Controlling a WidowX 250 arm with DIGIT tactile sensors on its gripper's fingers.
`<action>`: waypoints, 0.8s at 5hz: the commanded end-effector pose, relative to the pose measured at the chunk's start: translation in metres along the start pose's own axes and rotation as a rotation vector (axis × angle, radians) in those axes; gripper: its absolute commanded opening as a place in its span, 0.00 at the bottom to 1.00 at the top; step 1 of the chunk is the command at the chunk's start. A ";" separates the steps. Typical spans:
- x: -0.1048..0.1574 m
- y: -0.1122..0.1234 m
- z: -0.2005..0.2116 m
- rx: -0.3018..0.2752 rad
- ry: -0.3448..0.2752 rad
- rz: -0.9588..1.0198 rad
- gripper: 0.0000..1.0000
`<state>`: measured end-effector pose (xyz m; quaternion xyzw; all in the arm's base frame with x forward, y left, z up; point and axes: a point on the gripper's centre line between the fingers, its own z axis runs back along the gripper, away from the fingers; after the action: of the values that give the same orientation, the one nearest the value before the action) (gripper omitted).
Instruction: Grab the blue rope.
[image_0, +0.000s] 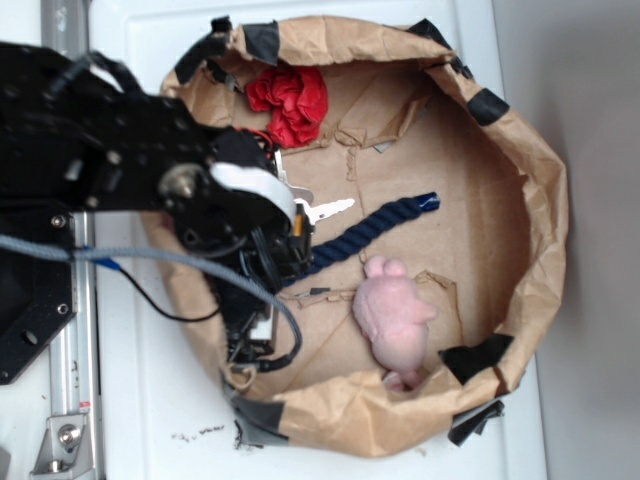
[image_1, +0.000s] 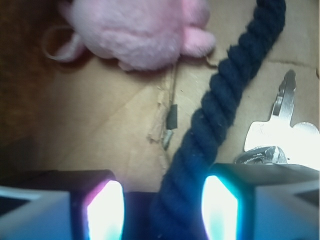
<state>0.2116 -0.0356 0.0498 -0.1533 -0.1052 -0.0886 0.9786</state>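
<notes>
The pincer (image_1: 162, 207) of the black robot arm (image_0: 120, 160) is standing apart, and its two glowing fingertips (image_1: 106, 210) are sitting one on each side of the thick dark navy twisted rope (image_1: 220, 115). In the wrist view the rope is passing between the fingertips, nearer to the right one, but I cannot tell if a fingertip is already touching it. The pincer is not clamped on anything.

The rope is lying on the brown paper floor of a wide crumpled brown paper bag (image_0: 545, 200), which is sitting on the white bench (image_0: 150, 400). In the exterior view the rope (image_0: 365, 235) is running on a diagonal from under the arm up to its shiny brighter-blue capped end (image_0: 428, 203). The other part of the rope is hidden under the arm.

Just beside the rope, a silver metal key (image_1: 280, 127) is lying flat on the paper, close to the right fingertip. On the other side of the rope, a small dark piece (image_1: 172, 117) is lying at a tear in the paper. Further away, a fluffy pink plush toy (image_1: 135, 30) is resting on the bag floor, near the rope but not touching it. A crumpled red cloth (image_0: 290, 100) is lying well apart, near the rim of the bag. Pieces of black tape (image_0: 478, 357) are sticking on the bag's rim in several places. A grey braided cable (image_0: 150, 258) and thin black wires (image_0: 170, 305) are hanging across the arm.
</notes>
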 end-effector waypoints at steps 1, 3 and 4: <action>0.004 0.007 0.012 0.024 -0.059 -0.023 0.00; 0.021 0.024 0.040 0.107 -0.073 0.057 0.00; 0.030 0.037 0.062 0.134 -0.106 0.204 0.00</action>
<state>0.2329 0.0039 0.0942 -0.1070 -0.1158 0.0172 0.9873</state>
